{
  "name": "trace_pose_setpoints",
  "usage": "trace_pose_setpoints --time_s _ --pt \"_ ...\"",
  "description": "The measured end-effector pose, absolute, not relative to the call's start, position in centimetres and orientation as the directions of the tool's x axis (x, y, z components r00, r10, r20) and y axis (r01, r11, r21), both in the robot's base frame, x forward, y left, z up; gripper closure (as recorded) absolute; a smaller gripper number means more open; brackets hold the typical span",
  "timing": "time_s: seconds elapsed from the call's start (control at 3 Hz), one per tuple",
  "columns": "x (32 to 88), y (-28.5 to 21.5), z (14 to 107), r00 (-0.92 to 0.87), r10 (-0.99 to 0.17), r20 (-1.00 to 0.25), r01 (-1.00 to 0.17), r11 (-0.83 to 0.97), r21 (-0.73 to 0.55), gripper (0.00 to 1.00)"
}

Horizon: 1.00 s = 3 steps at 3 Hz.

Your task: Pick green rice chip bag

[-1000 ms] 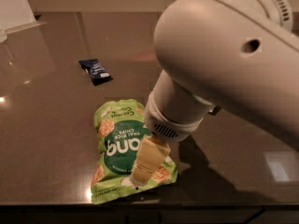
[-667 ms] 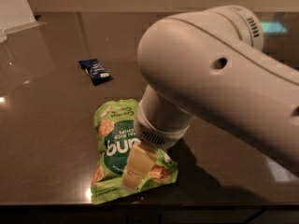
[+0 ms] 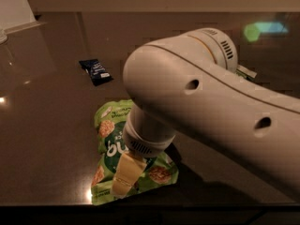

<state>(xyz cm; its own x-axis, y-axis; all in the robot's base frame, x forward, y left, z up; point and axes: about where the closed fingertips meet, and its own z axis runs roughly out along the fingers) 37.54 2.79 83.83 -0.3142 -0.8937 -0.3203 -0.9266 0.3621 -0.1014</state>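
Note:
The green rice chip bag lies flat on the dark table near its front edge, lime green with a dark green circle and white letters. My gripper hangs straight down over the bag's lower middle, one cream finger lying against the bag's face. My white arm covers the bag's right side and the rest of the gripper.
A small dark blue wrapper lies farther back on the left. A bit of a flat green packet shows behind my arm at the right. The table's front edge runs just below the bag.
My arm has swung leftward and lower over the bag. The gripper finger has shifted left across the bag's face. The bag has not moved.

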Motion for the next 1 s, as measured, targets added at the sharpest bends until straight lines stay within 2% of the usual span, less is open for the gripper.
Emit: trace_pose_setpoints --time_s 0.33,1.0 --pt "37.7 3.1 83.6 -0.316 -0.896 -0.312 -0.928 0.360 -0.094 0.18" --pt "38.6 2.5 85.2 -0.315 -0.900 -0.301 -0.930 0.356 -0.092 0.65"
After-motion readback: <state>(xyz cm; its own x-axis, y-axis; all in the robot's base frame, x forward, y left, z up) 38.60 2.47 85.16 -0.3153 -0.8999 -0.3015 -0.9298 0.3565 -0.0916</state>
